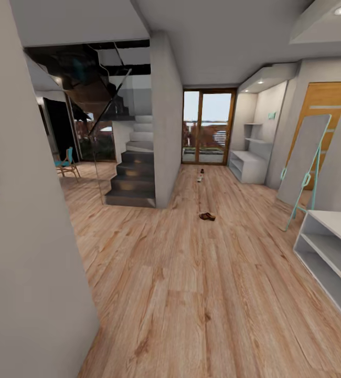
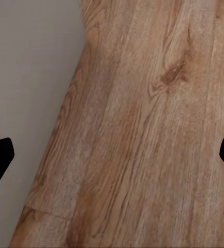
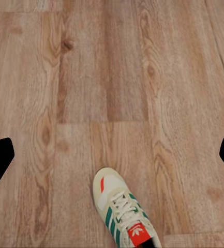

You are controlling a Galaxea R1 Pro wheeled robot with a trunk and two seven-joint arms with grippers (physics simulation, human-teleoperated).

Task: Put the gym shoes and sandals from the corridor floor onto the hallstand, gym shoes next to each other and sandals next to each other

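A long corridor of light wood-plank flooring runs from the robot's feet to a glazed door at the far end, with a grey wall at the left and a dark staircase beyond it.

Nearest, the right wrist view looks down on one gym shoe lying on the planks below the right gripper, whose finger tips sit wide apart at the frame edges, open and holding nothing. The left gripper is likewise spread and empty, above bare floor where it meets the wall.

At the right edge of the head view stands a pale grey shelf unit, its visible shelf rows bare. Further down the corridor a brown sandal lies on the floor, and beyond it another small shoe, too small to tell its kind. A similar grey unit stands near the door.

By this showing, nothing is on a rack yet; every pick and placement seems to remain.
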